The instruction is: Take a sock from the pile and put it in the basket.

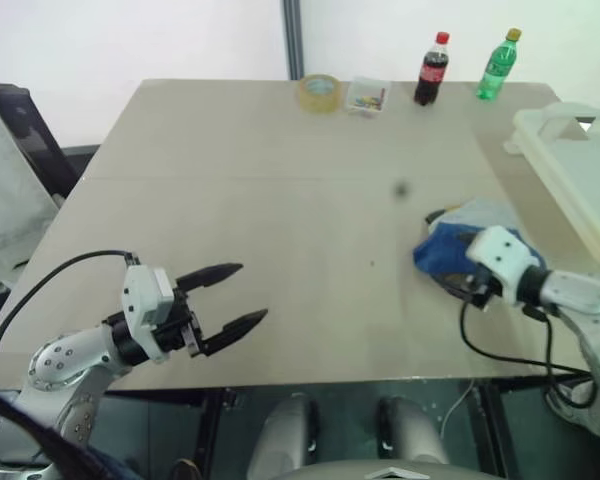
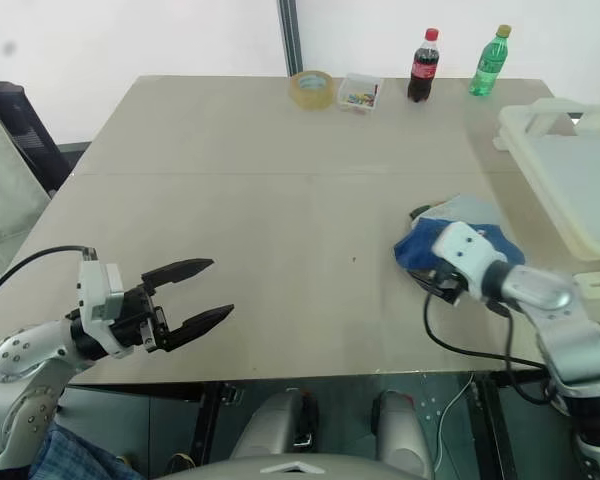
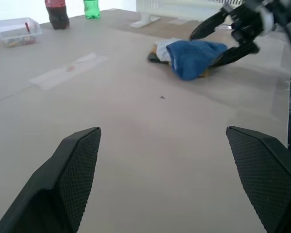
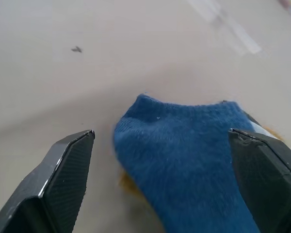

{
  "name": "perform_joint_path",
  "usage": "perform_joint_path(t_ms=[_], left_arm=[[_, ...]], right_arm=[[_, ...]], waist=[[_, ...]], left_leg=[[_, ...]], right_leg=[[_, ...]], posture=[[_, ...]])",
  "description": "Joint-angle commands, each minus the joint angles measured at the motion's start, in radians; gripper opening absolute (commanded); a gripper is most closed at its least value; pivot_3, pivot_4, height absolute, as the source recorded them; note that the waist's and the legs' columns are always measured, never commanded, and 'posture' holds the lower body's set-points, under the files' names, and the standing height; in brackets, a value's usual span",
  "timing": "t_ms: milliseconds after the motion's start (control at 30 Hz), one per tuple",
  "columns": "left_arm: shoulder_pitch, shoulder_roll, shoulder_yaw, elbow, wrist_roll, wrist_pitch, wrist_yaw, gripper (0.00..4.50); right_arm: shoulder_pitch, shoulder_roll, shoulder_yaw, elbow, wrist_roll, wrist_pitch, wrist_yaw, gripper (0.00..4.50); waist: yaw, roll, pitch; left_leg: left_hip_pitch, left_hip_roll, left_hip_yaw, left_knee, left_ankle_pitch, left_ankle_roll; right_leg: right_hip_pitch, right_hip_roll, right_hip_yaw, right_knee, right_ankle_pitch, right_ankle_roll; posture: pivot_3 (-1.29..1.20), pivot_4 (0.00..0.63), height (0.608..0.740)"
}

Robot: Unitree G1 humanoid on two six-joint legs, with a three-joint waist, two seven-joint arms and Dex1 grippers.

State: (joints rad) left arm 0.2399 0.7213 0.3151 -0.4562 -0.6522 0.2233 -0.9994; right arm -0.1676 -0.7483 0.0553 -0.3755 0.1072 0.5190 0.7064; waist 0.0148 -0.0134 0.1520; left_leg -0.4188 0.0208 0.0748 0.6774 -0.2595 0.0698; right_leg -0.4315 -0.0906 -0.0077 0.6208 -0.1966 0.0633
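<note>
The pile (image 1: 448, 243) lies on the right side of the table, a royal blue sock (image 4: 184, 155) on top with light grey and a bit of mustard yellow showing under it. My right gripper (image 4: 160, 133) is open, one finger on either side of the blue sock and just short of it. In the left wrist view the right gripper (image 3: 203, 48) straddles the pile with spread fingers. My left gripper (image 1: 252, 292) hovers open and empty over the table's near left part, far from the pile. The cream-white basket (image 1: 570, 165) stands at the right edge, beyond the pile.
Along the far edge of the table stand a tape roll (image 1: 319, 92), a small clear box (image 1: 367, 97), a cola bottle (image 1: 432, 68) and a green bottle (image 1: 498, 65). A dark chair (image 1: 20, 130) stands off the left side. A black cable (image 1: 500, 350) hangs from the right wrist.
</note>
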Motion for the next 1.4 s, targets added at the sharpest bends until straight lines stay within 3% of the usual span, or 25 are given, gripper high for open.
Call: perform_joint_path(t_ms=[33, 233, 333, 467, 533, 567, 633, 833, 867, 900, 967, 1000, 1400], left_arm=[[0.004, 0.013, 0.027, -0.057, -0.015, 0.010, 0.007, 4.44], [0.011, 0.009, 0.027, -0.080, -0.005, 0.019, 0.019, 4.44], [0.009, 0.006, 0.024, -0.080, 0.002, 0.017, 0.024, 4.50], [0.009, -0.007, 0.013, -0.086, 0.018, 0.005, 0.042, 4.50], [0.009, -0.011, 0.012, -0.089, 0.020, 0.004, 0.047, 4.50], [0.009, -0.013, 0.011, -0.090, 0.022, 0.004, 0.049, 4.50], [0.013, -0.018, 0.007, -0.092, 0.028, 0.000, 0.054, 4.50], [0.007, -0.024, -0.006, -0.083, 0.039, -0.005, 0.058, 4.50], [0.005, -0.024, -0.011, -0.080, 0.042, -0.006, 0.056, 4.50], [0.003, -0.024, -0.015, -0.078, 0.045, -0.007, 0.055, 4.50], [-0.004, -0.024, -0.022, -0.075, 0.047, -0.006, 0.054, 4.50], [-0.009, -0.024, -0.024, -0.073, 0.048, -0.005, 0.054, 4.50], [-0.038, -0.015, -0.038, -0.060, 0.057, 0.003, 0.040, 4.50]], right_arm=[[-0.054, 0.040, 0.064, -0.059, -0.033, 0.171, -0.062, 4.50], [-0.143, 0.138, 0.138, -0.142, -0.009, 0.383, -0.108, 4.50], [-0.193, 0.190, 0.155, -0.137, -0.016, 0.459, -0.149, 3.69], [-0.235, 0.229, 0.179, -0.100, -0.029, 0.562, -0.200, 1.82], [-0.254, 0.236, 0.177, -0.081, -0.035, 0.604, -0.224, 1.17], [-0.263, 0.236, 0.175, -0.073, -0.037, 0.620, -0.232, 0.57], [-0.280, 0.222, 0.180, -0.095, -0.030, 0.612, -0.221, 0.01], [-0.289, 0.167, 0.187, -0.193, -0.001, 0.654, -0.193, 0.01], [-0.286, 0.164, 0.186, -0.200, -0.006, 0.670, -0.205, 0.53], [-0.283, 0.165, 0.186, -0.198, -0.014, 0.681, -0.222, 0.53], [-0.279, 0.171, 0.195, -0.179, -0.027, 0.695, -0.250, 1.58], [-0.278, 0.174, 0.199, -0.172, -0.027, 0.703, -0.258, 1.83], [-0.291, 0.328, 0.153, -0.075, 0.010, 0.760, -0.329, 1.83]], waist=[[-0.001, 0.000, 0.000], [-0.004, 0.000, 0.001], [-0.004, 0.000, 0.001], [-0.003, 0.000, 0.001], [-0.003, -0.001, 0.001], [-0.003, -0.001, 0.001], [-0.004, 0.000, 0.001], [-0.013, 0.000, 0.001], [-0.014, 0.000, 0.001], [-0.015, 0.000, 0.001], [-0.019, 0.000, 0.001], [-0.021, 0.000, 0.001], [-0.029, -0.001, 0.001]], left_leg=[[0.000, 0.000, 0.000, 0.000, 0.000, 0.000], [0.000, 0.001, 0.000, 0.000, 0.000, 0.000], [0.000, 0.001, 0.000, 0.000, 0.000, 0.000], [0.000, 0.001, 0.000, 0.000, 0.000, 0.000], [0.000, 0.001, 0.000, 0.000, 0.000, 0.000], [0.000, 0.001, 0.000, 0.000, 0.000, 0.000], [0.000, 0.001, 0.000, 0.000, 0.000, 0.000], [0.000, 0.001, 0.000, 0.000, 0.000, 0.000], [0.000, 0.001, 0.000, 0.000, 0.000, 0.000], [0.000, 0.001, 0.000, 0.000, 0.000, 0.000], [0.000, 0.001, 0.000, 0.000, 0.000, 0.000], [0.000, 0.001, 0.000, 0.000, 0.000, 0.000], [0.000, 0.001, 0.000, 0.000, 0.000, 0.000]], right_leg=[[0.000, 0.000, 0.000, 0.000, 0.000, 0.000], [0.000, 0.001, 0.000, 0.001, 0.000, 0.000], [0.000, 0.001, 0.000, 0.001, 0.000, 0.000], [0.000, 0.001, 0.000, 0.001, 0.000, 0.000], [0.000, 0.001, 0.000, 0.001, 0.000, 0.000], [0.000, 0.001, 0.000, 0.001, 0.000, 0.000], [0.000, 0.001, 0.000, 0.001, 0.000, 0.000], [0.000, 0.002, 0.000, 0.001, 0.000, 0.000], [0.000, 0.002, 0.000, 0.001, 0.000, 0.000], [0.000, 0.002, 0.000, 0.001, 0.000, 0.000], [0.000, 0.001, 0.000, 0.001, 0.000, 0.000], [0.000, 0.001, 0.000, 0.001, 0.000, 0.000], [0.000, 0.002, 0.000, 0.002, 0.000, 0.000]], posture=[[0.00, 0.150, 0.740], [0.00, 0.150, 0.740], [0.00, 0.150, 0.740], [0.00, 0.150, 0.740], [0.00, 0.150, 0.740], [0.00, 0.150, 0.740], [0.00, 0.150, 0.740], [0.00, 0.150, 0.740], [0.00, 0.150, 0.740], [0.00, 0.150, 0.740], [0.00, 0.150, 0.740], [0.00, 0.150, 0.740], [0.00, 0.150, 0.740]])
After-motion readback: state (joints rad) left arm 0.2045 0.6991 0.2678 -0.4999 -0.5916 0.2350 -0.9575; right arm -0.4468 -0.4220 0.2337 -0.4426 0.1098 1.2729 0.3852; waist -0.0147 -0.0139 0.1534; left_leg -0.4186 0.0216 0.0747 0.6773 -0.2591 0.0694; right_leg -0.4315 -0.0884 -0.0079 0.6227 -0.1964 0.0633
